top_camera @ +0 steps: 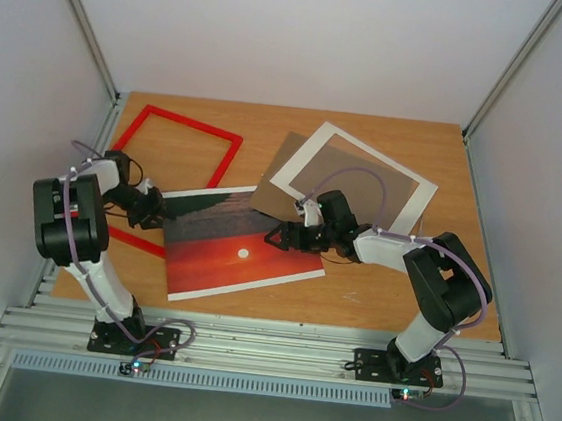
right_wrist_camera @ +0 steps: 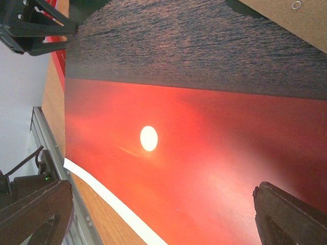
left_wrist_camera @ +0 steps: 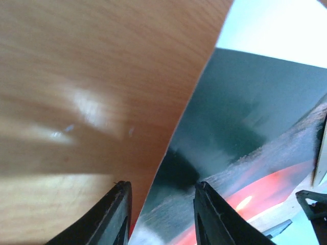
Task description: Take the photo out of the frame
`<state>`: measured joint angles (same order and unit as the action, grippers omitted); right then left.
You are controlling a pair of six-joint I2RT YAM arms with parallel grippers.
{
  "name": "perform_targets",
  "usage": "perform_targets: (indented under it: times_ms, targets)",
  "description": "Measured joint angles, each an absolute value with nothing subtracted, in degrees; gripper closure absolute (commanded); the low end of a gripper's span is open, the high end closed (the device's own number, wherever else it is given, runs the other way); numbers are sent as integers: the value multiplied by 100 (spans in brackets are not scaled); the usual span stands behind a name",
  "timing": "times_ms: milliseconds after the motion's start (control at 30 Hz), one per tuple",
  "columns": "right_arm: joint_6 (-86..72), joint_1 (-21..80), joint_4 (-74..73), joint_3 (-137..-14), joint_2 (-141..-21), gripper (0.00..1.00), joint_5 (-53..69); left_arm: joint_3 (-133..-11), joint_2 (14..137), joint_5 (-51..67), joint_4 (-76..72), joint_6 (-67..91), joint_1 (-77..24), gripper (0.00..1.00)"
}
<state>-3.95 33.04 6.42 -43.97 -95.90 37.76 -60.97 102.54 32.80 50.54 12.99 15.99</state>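
The photo (top_camera: 241,252), a red sunset with a small white sun, lies flat on the table in the middle, over the near right part of the red frame (top_camera: 195,124). My left gripper (top_camera: 157,214) is open at the photo's left edge; in the left wrist view (left_wrist_camera: 161,188) that edge of the photo (left_wrist_camera: 245,102) runs between its fingers. My right gripper (top_camera: 283,237) is open wide just above the photo's right part. In the right wrist view (right_wrist_camera: 163,199) the photo (right_wrist_camera: 204,127) fills the space between the fingers, and a strip of the frame (right_wrist_camera: 57,66) shows at the left.
A white mat with a dark pane (top_camera: 356,183) lies at the back right, on a brown backing board (top_camera: 283,176) that also shows in the right wrist view (right_wrist_camera: 299,23). The wooden table (top_camera: 392,303) ends at a metal rail in front.
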Motion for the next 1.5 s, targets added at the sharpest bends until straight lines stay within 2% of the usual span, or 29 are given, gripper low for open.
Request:
perform_targets:
  times_ms: [267,533,733,833,1000,1267,1500]
  targets:
    - [-353,3304,585,-4397,-9522,3,3734,-6281,10663,3839,4941,1234,1675,68]
    - [-331,3304,543,-4397,-9498,3,3726,-6278,10759,4609,4845,1116,1817,82]
    - [-281,3304,454,-4397,-9496,3,3693,-6114,10473,4834,4772,1133,1872,96]
    - [-263,3304,427,-4397,-9494,3,3680,-6090,10278,4873,4762,1133,1874,99]
    - [-242,3304,340,-4397,-9413,3,3629,-6073,9714,4751,4818,1175,1874,99]
    - [-237,3304,338,-4397,-9354,3,3590,-6121,7771,4278,5155,1614,1874,99]
    - [-209,3304,336,-4394,-9161,4,3511,-6901,6751,3953,5747,2110,1874,99]
